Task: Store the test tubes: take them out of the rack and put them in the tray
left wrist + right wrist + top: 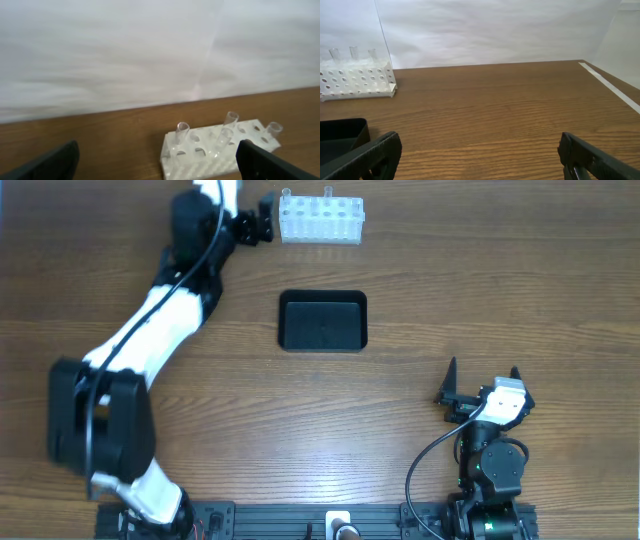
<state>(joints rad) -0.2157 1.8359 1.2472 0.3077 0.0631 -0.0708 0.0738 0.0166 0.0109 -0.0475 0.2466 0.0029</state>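
Observation:
A white test-tube rack (320, 221) stands at the table's far edge with clear test tubes (182, 132) upright in it. The black tray (323, 320) lies in the middle of the table, a short way nearer than the rack, and looks empty. My left gripper (262, 220) is just left of the rack, open, with the rack (220, 152) ahead between its wide-spread fingers (55, 162). My right gripper (484, 372) is open near its base at the front right, holding nothing. It faces bare table, with the rack (357, 80) and the tray's corner (340, 135) off to the left.
Bare wooden tabletop surrounds the tray. A white wall rises right behind the rack. A strip of pale tape (610, 85) runs along the table's right side.

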